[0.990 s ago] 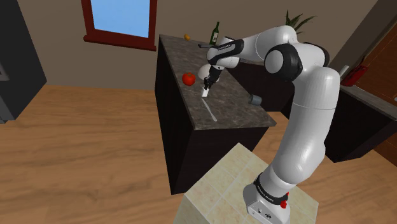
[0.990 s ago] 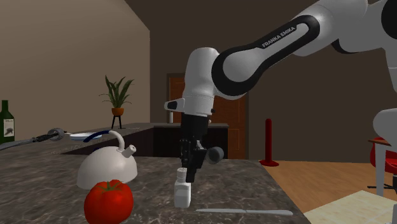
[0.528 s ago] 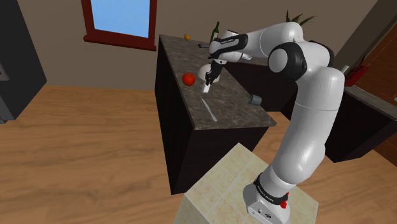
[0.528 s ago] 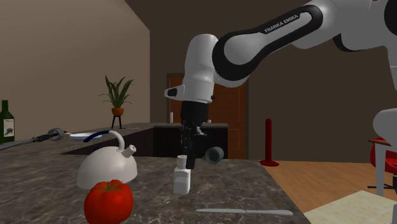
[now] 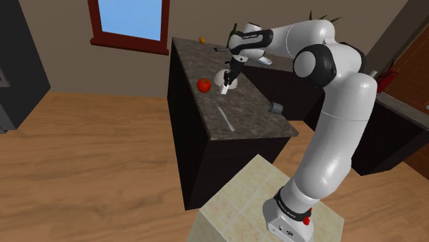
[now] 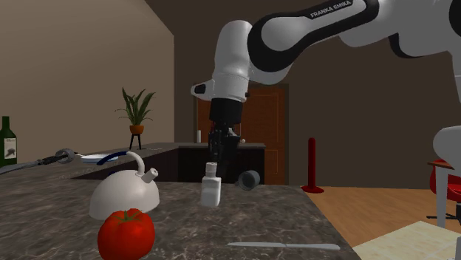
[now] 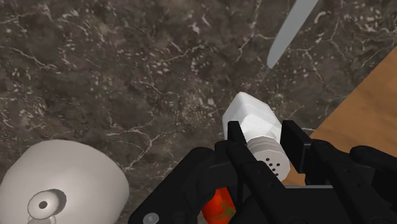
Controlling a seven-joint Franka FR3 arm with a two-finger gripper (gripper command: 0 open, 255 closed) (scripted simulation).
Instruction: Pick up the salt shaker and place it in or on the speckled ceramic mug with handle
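White salt shaker (image 6: 210, 190) clamped at its cap, hanging above the dark marbled worktop (image 6: 332, 221).
Your fingers (image 7: 236, 137) grip only the narrow perforated cap. On the carry to the mug (image 6: 249, 179), the body may slip out, or swing and clip the kettle (image 6: 124, 193). Keep the move slow. Long axis stands vertical, cap up, base down.

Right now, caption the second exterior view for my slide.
Black gripper clasps the white salt shaker by its cap above the dark veined counter, beside a white kettle and red tomato.
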